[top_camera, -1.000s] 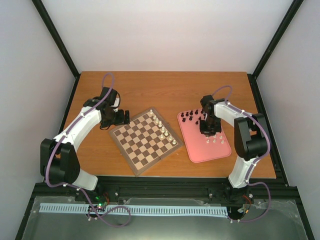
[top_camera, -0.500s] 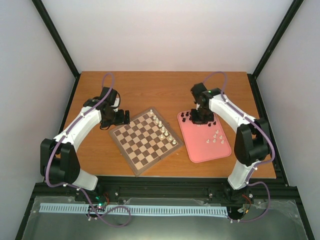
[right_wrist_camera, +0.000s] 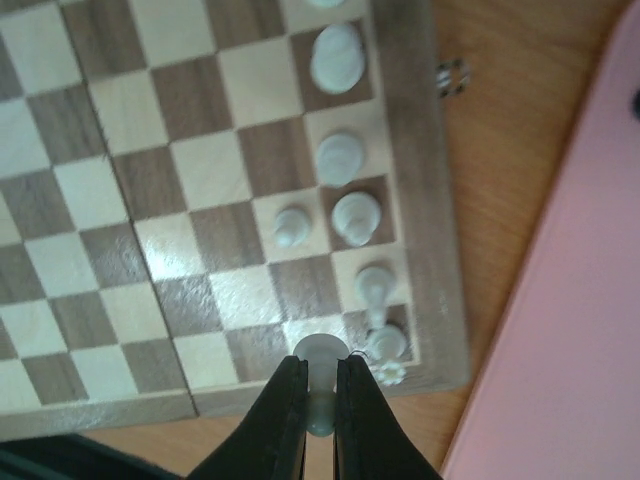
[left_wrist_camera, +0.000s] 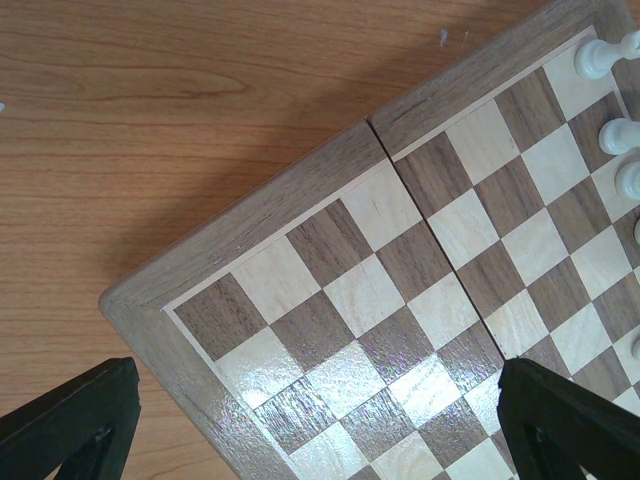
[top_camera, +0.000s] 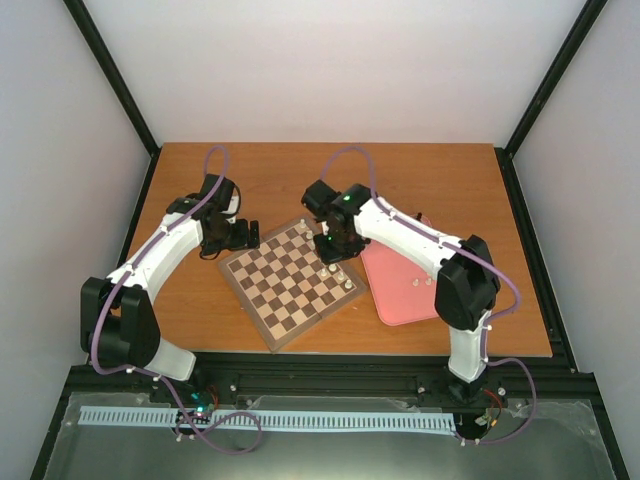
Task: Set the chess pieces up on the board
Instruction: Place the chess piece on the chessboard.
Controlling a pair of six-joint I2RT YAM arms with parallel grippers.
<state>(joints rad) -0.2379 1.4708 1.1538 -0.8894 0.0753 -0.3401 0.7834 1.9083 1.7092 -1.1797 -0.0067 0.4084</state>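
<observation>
board (top_camera: 291, 282) lies flat on the counter (top_camera: 300, 175) just ahead of the arm bases, turned so that one corner points toward me. pink tray (top_camera: 400, 300) sits just beside it on the right. i note two small cream-white pieces (top_camera: 416, 284) on the tray; the right arm hides its far part. a row of cream-white chess pieces (right_wrist_camera: 356, 215) stands along the board's tray-side edge, with one more pawn-like piece (right_wrist_camera: 290, 226) a square inward. right tool (right_wrist_camera: 320, 385) is over the middle of that row, clenched on a held piece (right_wrist_camera: 320, 350) with a rounded cream-white head. i cannot tell whether its base touches the board. left tool (left_wrist_camera: 318, 430) hangs above the board's left corner, its fingers (left_wrist_camera: 70, 420) spread wide, grasping nothing.
</observation>
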